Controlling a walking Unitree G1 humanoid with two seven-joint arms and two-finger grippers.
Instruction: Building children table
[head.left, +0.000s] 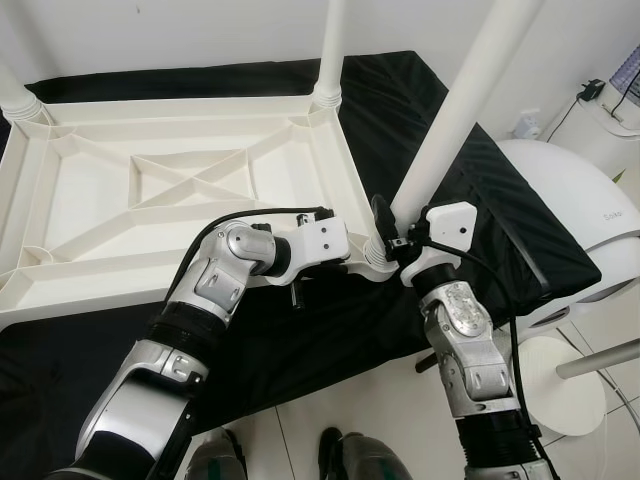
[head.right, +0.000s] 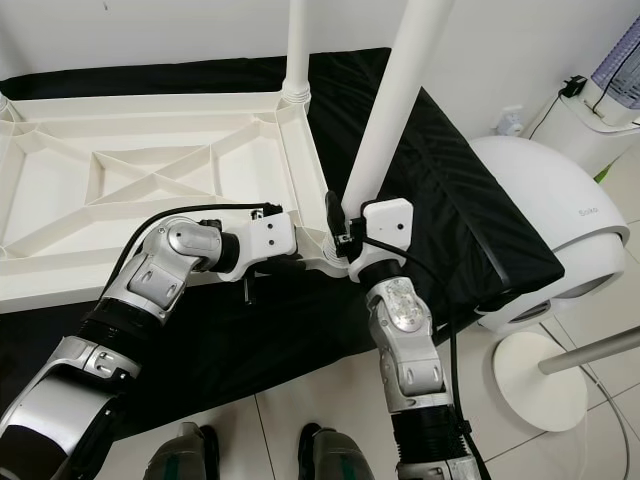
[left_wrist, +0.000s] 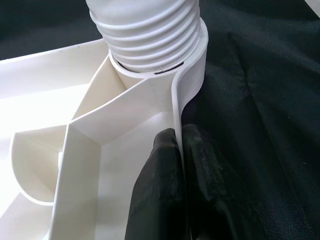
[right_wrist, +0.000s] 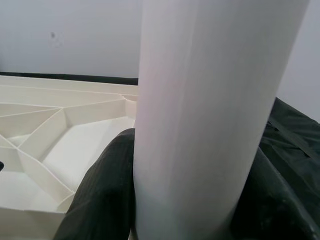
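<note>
A white plastic table top (head.left: 150, 190) lies upside down on a black cloth (head.left: 500, 210). My left gripper (left_wrist: 180, 150) is shut on the table top's rim, just beside the near right corner socket (head.left: 378, 258). A long white leg (head.left: 455, 110) stands slanted in that socket, its threaded end (left_wrist: 150, 30) partly in. My right gripper (head.left: 390, 228) is shut around the leg's lower part, its black fingers (right_wrist: 107, 190) on either side. Two other legs stand in the far right corner (head.left: 330, 50) and the far left corner (head.left: 15, 95).
A rounded white appliance (head.left: 590, 200) sits to the right of the cloth, with a white disc base (head.left: 560, 385) on the tiled floor below it. My feet (head.left: 340, 455) stand at the cloth's near edge. A white wall runs behind.
</note>
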